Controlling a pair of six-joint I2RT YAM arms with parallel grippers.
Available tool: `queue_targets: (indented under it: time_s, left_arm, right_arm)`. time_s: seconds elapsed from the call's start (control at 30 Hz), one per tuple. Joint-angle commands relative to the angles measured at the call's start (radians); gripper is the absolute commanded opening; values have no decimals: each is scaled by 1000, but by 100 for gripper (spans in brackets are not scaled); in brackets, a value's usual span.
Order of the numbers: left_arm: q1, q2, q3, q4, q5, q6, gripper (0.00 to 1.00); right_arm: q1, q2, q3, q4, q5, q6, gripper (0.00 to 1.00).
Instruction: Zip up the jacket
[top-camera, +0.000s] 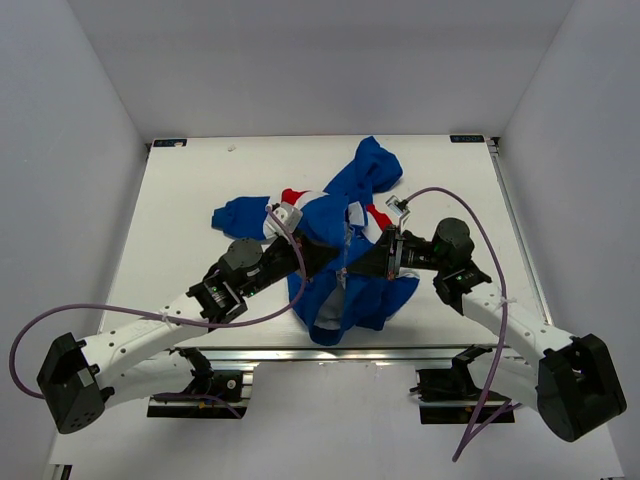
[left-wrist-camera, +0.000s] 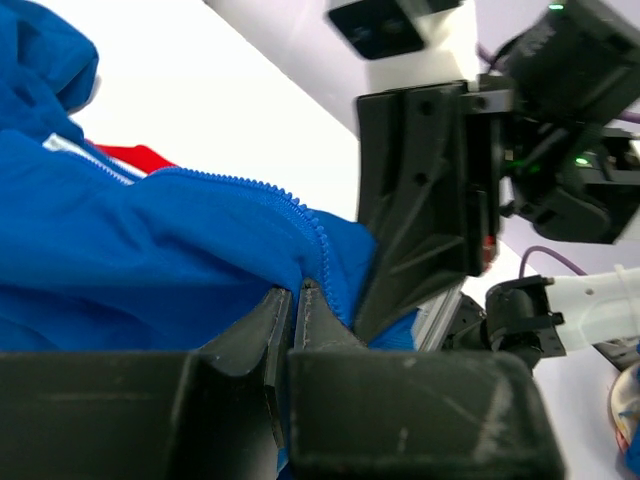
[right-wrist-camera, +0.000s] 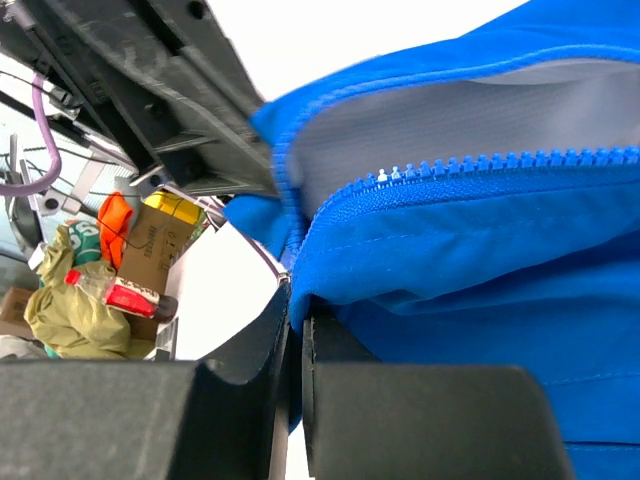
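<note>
My left pincer (left-wrist-camera: 296, 305) and right pincer (right-wrist-camera: 297, 315) clamp the jacket (top-camera: 350, 303) edges; I'd keep the zipper teeth (right-wrist-camera: 480, 165) above them taut.

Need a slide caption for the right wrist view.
Right end effector shut on the blue jacket, just below a row of zipper teeth.
</note>
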Motion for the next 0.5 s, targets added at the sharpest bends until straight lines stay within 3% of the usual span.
queue_targets:
  time_s: [0.0,0.47]
  left_arm:
    - [-6,-41,-17,61,66,17,0]
    - [-6,-29,-22,47,86,12,0]
  right_arm:
    - [-10,13,28,69,-19,27,0]
    - [-18,-8,25,115,-4,38,0]
